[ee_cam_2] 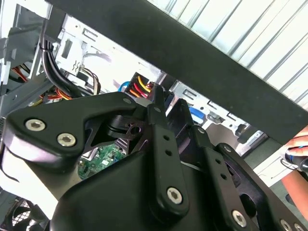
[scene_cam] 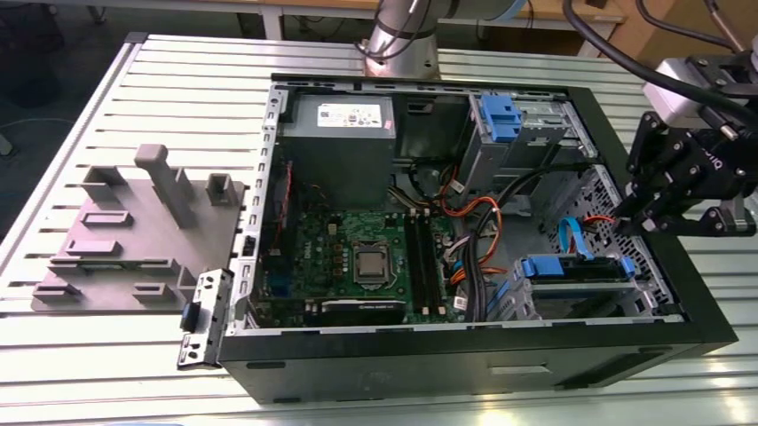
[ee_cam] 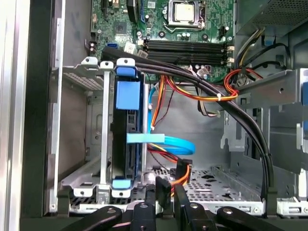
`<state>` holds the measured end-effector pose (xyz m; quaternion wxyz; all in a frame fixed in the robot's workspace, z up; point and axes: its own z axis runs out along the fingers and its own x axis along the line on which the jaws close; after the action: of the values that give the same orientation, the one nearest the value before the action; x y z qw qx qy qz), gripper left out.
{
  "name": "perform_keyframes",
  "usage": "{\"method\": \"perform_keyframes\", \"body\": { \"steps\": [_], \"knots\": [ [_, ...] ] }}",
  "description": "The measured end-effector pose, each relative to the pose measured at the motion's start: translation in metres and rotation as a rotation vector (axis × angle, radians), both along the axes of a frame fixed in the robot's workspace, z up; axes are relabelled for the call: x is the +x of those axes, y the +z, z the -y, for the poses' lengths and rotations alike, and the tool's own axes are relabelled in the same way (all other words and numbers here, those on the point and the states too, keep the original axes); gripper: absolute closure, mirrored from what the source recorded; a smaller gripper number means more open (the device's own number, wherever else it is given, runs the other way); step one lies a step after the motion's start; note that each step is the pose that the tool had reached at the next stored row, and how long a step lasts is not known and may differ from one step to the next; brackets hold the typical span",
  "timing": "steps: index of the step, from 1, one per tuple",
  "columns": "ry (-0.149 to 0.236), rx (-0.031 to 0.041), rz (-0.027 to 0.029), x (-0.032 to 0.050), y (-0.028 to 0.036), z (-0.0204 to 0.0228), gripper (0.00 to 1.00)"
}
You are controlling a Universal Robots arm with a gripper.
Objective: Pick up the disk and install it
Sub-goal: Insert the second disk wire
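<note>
The disk (ee_cam: 126, 139) stands edge-on inside the metal drive cage (ee_cam: 103, 144) at the case's front corner, a dark slab with blue rails and a blue front tab. In the exterior view the disk (scene_cam: 577, 266) lies in that cage on the exterior view's right. My gripper (scene_cam: 641, 227) hovers above the case's right wall, just beside the cage. In the first wrist view the gripper (ee_cam: 169, 193) is a little open with a black cable connector showing between its fingers, a short way off the disk and not touching it.
The open computer case (scene_cam: 474, 355) lies on a slatted table. Black cable bundles (ee_cam: 231, 103) and orange wires cross the bay near the cage. A second blue caddy (scene_cam: 499, 117) sits at the far end. A grey fixture (scene_cam: 130, 231) stands at the exterior view's left. A hand (ee_cam_2: 296, 156) shows beyond the case.
</note>
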<state>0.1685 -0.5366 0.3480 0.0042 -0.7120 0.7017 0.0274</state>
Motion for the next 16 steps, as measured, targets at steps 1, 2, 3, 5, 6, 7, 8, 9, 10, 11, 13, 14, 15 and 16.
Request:
{"method": "perform_keyframes", "body": {
  "steps": [1,2,3,5,6,7,8,9,10,11,13,14,15,16],
  "knots": [
    [0.0,0.0001,0.0,-0.0019,-0.0005,0.0,0.7],
    [0.0,0.0001,0.0,-0.0036,-0.001,0.0,0.7],
    [0.0,0.0,0.0,-0.0048,-0.0015,0.0,0.7],
    [0.0,-0.0002,0.0,-0.0053,-0.0019,0.0,0.7],
    [0.0,-0.0003,0.0,-0.0053,-0.0019,0.0001,0.7],
    [0.0,-0.0004,0.0,-0.0053,-0.0018,0.0,0.7],
    [0.0,-0.0003,0.0,-0.0053,-0.0019,0.0,0.7],
    [0.0,-0.0003,-0.0001,-0.0053,-0.0019,0.0,0.7],
    [0.0,-0.0003,0.0,-0.0053,-0.0019,0.0,0.7],
    [0.0,-0.0003,0.0,-0.0053,-0.0019,0.0,0.7],
    [0.0,-0.0003,0.0,-0.0053,-0.0019,-0.0001,0.7],
    [0.0,-0.0003,0.0,-0.0053,-0.0019,-0.0001,0.7],
    [0.0,-0.0003,0.0,-0.0053,-0.0019,-0.0001,0.7],
    [0.0,-0.0003,0.0,-0.0053,-0.0019,-0.0001,0.72]
  ]
}}
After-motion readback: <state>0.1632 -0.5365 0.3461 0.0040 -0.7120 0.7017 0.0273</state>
